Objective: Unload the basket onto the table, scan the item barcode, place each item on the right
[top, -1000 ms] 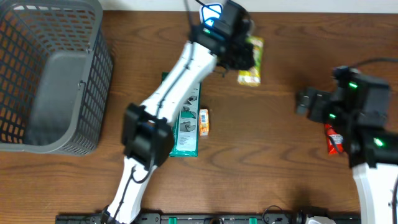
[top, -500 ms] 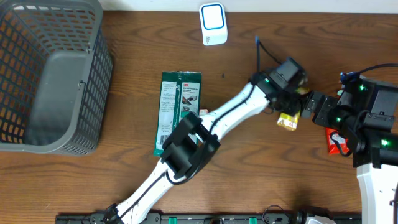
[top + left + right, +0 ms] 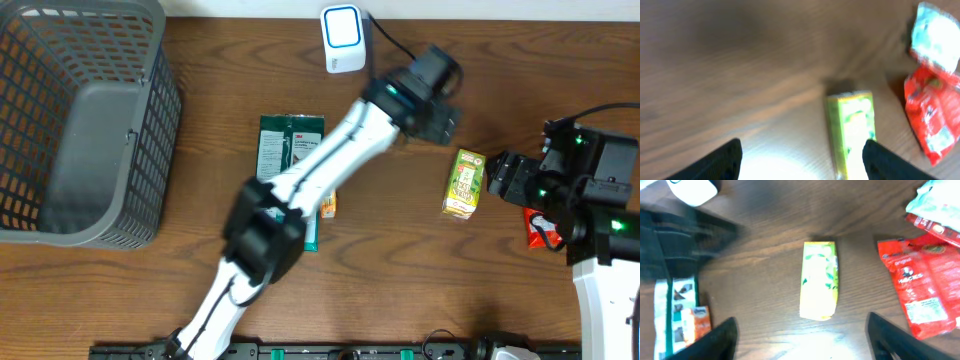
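Our left gripper (image 3: 802,146) stands wide and empty; the carton (image 3: 851,131) lies just ahead, nearer one finger. Our right gripper (image 3: 801,324), also spread and empty, faces it too. Both reaching in could clash, or shove it against the red packet (image 3: 912,287).

Yellow-green carton (image 3: 464,183) down flat on the worktop (image 3: 400,260), printed face up, just ahead of the right end effector (image 3: 503,178), untouched. Clear of the left end effector (image 3: 441,115) too. White scanner (image 3: 342,38), blue-lit face, near the left end effector, at the worktop's far edge.
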You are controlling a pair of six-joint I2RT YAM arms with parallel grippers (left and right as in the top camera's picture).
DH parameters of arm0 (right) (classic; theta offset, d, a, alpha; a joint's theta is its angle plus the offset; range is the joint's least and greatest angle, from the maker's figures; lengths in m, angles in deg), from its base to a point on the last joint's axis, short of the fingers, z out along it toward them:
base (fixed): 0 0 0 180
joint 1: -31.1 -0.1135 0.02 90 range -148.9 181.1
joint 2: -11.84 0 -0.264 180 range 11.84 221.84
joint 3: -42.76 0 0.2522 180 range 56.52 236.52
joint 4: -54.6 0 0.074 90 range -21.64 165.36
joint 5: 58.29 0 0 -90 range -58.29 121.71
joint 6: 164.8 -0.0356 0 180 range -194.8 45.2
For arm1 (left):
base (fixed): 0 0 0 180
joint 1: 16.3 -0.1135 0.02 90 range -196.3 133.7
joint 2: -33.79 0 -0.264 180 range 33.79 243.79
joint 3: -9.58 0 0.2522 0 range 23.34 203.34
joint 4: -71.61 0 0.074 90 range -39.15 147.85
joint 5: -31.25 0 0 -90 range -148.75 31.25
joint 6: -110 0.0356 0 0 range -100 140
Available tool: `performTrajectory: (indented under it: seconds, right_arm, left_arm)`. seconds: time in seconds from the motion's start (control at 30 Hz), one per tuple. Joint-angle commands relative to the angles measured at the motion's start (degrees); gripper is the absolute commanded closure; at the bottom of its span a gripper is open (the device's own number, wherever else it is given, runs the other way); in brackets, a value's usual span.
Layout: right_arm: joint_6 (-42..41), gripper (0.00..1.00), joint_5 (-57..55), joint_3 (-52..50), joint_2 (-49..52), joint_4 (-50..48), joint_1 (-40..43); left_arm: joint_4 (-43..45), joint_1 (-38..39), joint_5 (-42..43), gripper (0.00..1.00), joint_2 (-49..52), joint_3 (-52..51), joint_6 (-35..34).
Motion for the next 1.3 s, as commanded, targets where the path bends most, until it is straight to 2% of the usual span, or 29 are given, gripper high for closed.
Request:
performTrajectory:
  seconds: [0.0,0.07,0.13,0.17,0.23,0.3,0.33,0.53,0.63,0.77,0.8,0.83,0.93,1.27]
  right_arm:
    - [0.39,0.33,0.63,-0.48,3.23,-0.39,-3.08]
    - [0.42,0.44,0.63,-0.50,6.91,-0.74,-6.49]
    - [0.42,0.54,0.59,-0.50,10.71,-1.84,-9.66]
    - [0.42,0.62,0.59,-0.50,12.41,-2.51,-10.97]
    - [0.37,0.82,0.13,-0.50,16.68,-4.63,-13.75]
    - [0.26,0.94,-0.42,-0.50,20.35,-6.40,-15.32]
    - [-0.02,0.98,-0.59,-0.50,22.25,-7.19,-15.80]
    - [-1.77,0.99,-2.45,-0.50,33.57,-11.13,-16.24]
    - [-1.75,0.99,-5.20,-0.50,38.58,-12.52,-16.24]
    - [-1.55,0.99,-12.66,-0.50,43.45,-14.12,-16.17]
    - [-1.55,0.99,-15.47,-0.50,44.17,-14.19,-16.15]
    - [-1.55,0.99,-17.81,-0.50,44.50,-14.16,-16.04]
    - [-1.57,0.99,-23.98,-0.46,44.41,-15.10,-15.37]
    - [-1.53,0.99,-22.99,-0.46,44.35,-20.17,-12.63]
  left_arm:
    - [-5.95,-4.52,-3.45,0.23,-9.05,2.27,0.72]
    - [-12.31,-7.76,-3.45,0.24,-12.70,2.27,0.74]
    - [-17.14,-10.34,-3.85,0.32,-15.06,2.27,0.79]
    - [-19.32,-11.76,-4.46,0.44,-16.11,2.27,0.79]
    - [-23.47,-14.34,-6.27,0.75,-17.77,2.27,0.76]
    - [-26.80,-16.76,-6.69,0.90,-18.86,2.27,0.74]
    - [-28.46,-18.03,-6.67,0.93,-19.17,2.27,0.74]
    - [-33.79,-22.01,-8.81,0.90,-19.28,1.22,0.74]
    - [-33.66,-22.34,-9.31,0.84,-19.28,-0.37,0.74]
    - [-32.09,-22.32,-9.66,0.83,-19.28,-2.58,0.72]
    - [-31.63,-22.34,-9.66,0.83,-19.28,-3.15,0.72]
    - [-31.17,-22.34,-9.66,0.78,-19.28,-3.85,0.74]
    - [-30.29,-22.34,-9.68,0.76,-19.28,-5.81,0.74]
    - [-27.87,-22.32,-9.66,0.76,-19.28,-9.29,0.74]
